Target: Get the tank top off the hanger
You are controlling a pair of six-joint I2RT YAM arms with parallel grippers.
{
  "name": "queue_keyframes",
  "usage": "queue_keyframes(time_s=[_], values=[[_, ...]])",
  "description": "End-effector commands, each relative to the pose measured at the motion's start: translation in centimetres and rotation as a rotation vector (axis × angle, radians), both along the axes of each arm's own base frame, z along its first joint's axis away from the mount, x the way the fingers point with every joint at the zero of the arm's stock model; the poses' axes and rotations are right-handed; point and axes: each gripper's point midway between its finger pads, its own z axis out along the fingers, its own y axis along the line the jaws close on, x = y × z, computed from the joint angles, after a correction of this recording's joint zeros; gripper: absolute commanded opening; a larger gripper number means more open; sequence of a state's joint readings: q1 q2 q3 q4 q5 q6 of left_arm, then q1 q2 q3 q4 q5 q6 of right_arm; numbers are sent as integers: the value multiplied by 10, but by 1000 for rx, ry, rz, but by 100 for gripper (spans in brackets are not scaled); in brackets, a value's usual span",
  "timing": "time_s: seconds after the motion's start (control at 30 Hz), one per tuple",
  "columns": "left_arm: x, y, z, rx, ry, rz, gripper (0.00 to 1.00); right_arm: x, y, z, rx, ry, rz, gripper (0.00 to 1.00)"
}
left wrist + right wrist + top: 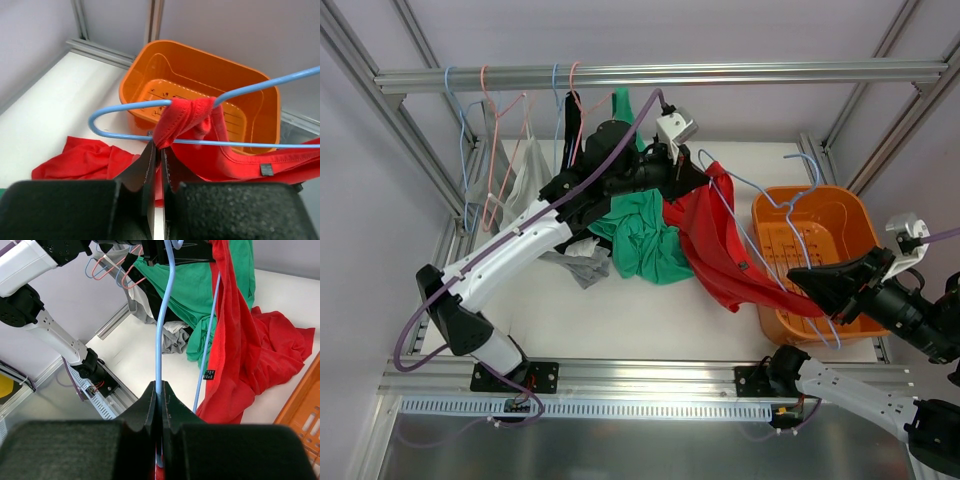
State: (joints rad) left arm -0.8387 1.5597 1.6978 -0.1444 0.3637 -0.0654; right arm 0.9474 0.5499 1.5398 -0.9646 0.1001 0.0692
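A red tank top [720,255] hangs on a blue wire hanger [817,175] that is held tilted over the table between the two arms. My left gripper [705,180] is shut on the red strap; in the left wrist view the strap [185,117] is bunched over the hanger's end loop [125,106] just beyond the gripper [159,145]. My right gripper [800,278] is shut on the hanger wire near the basket; the right wrist view shows the wire [162,330] running out of the gripper [160,386], with the red top [240,350] draped beside it.
An orange basket [815,200] stands at the right. A green garment [640,235] and a grey one [580,265] lie mid-table under the left arm. Several hangers with clothes [490,150] hang from the rail [720,72] at the back left.
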Motion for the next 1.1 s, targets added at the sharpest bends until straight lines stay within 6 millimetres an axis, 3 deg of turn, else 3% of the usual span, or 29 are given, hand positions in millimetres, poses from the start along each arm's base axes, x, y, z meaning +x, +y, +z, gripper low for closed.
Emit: queue_keyframes(time_s=[0.0, 0.17, 0.27, 0.33, 0.37, 0.47, 0.53, 0.63, 0.67, 0.73, 0.77, 0.8, 0.83, 0.9, 1.0, 1.03, 1.07], values=[[2, 21, 69, -138, -114, 112, 0, -5, -17, 29, 64, -76, -26, 0], [11, 67, 127, -280, -131, 341, 0, -38, -33, 32, 51, -108, 79, 0], [12, 93, 175, -379, -178, 437, 0, -87, -33, 44, 101, -175, 317, 0], [15, 94, 187, -397, -189, 454, 0, -99, -38, 49, 126, -198, 351, 0], [10, 100, 204, -428, -203, 455, 0, -104, -45, 54, 144, -221, 351, 0], [7, 90, 203, -418, -177, 407, 0, -111, -60, 60, 177, -265, 335, 0], [1, 81, 192, -404, -146, 351, 0, -106, -68, 62, 196, -278, 278, 0], [-27, 62, 153, -331, -88, 169, 0, -84, -61, 60, 180, -280, 202, 0], [-44, 55, 130, -296, -64, 79, 0, -80, -55, 69, 201, -313, 204, 0], [-69, 49, 108, -282, -24, -31, 0, -66, -31, 61, 168, -326, 228, 0], [-82, 48, 86, -280, -8, -85, 0, -62, -20, 75, 198, -375, 241, 0], [-106, 44, 79, -288, -2, -193, 0, -60, -10, 77, 195, -399, 269, 0], [-120, 43, 50, -267, 51, -243, 0, -47, 8, 80, 191, -427, 270, 0], [-151, 37, 37, -295, 54, -364, 0, -34, 26, 85, 192, -459, 267, 0], [-181, 24, -11, -235, 136, -467, 0, 0, 55, 95, 237, -517, 194, 0], [-201, 18, -23, -211, 158, -532, 0, 12, 61, 94, 243, -533, 157, 0], [-210, 12, -50, -167, 206, -561, 0, 27, 70, 95, 279, -582, 111, 0]])
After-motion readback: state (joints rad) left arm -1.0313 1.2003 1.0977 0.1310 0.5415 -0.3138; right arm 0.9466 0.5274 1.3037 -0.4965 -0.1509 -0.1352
